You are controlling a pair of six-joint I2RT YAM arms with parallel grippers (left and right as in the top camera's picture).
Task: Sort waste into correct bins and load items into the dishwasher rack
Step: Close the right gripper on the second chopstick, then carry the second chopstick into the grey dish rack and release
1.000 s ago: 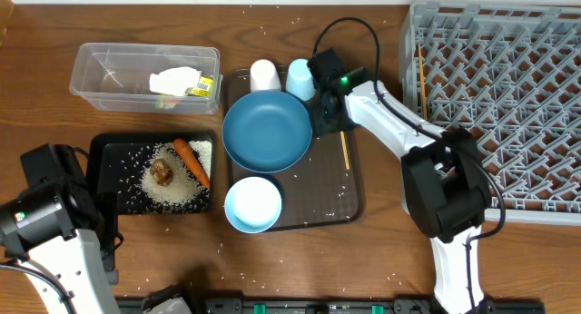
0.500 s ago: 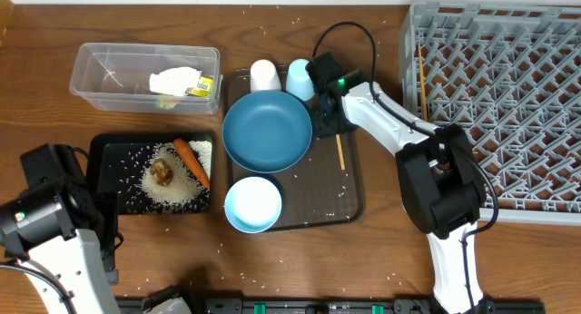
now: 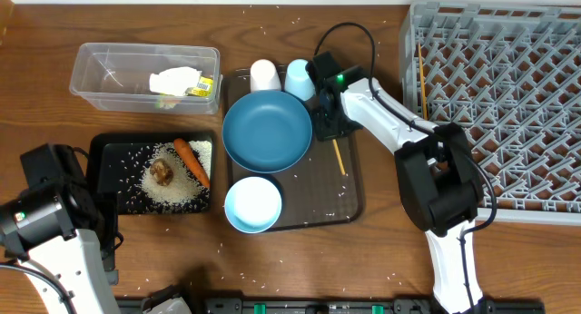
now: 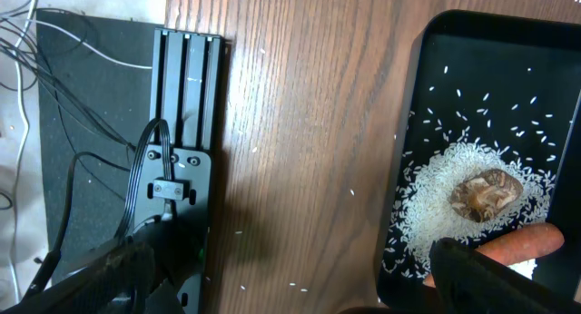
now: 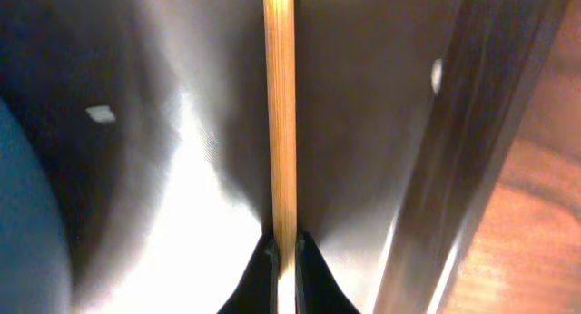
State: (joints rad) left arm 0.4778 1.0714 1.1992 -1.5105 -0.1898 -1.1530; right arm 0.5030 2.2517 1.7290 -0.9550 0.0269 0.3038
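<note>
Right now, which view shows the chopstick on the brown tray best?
Right wrist: the chopstick fills the frame lengthwise, pinched between the right fingers. Overhead shows only a thin sliver on the brown tray beside the blue plate. Left wrist does not show it.

The blue plate [image 3: 267,130] hems the chopstick [image 3: 339,158] on one side; bare serving tray [image 3: 352,194] lies opposite.

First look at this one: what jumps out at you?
The grey dishwasher rack fills the right side, with a lone chopstick lying at its left edge. Mid-table, a large blue plate sits on a brown serving tray, and beside it the right gripper pinches a second chopstick. At left, a black tray holds rice, a brown lump and a carrot.
</note>
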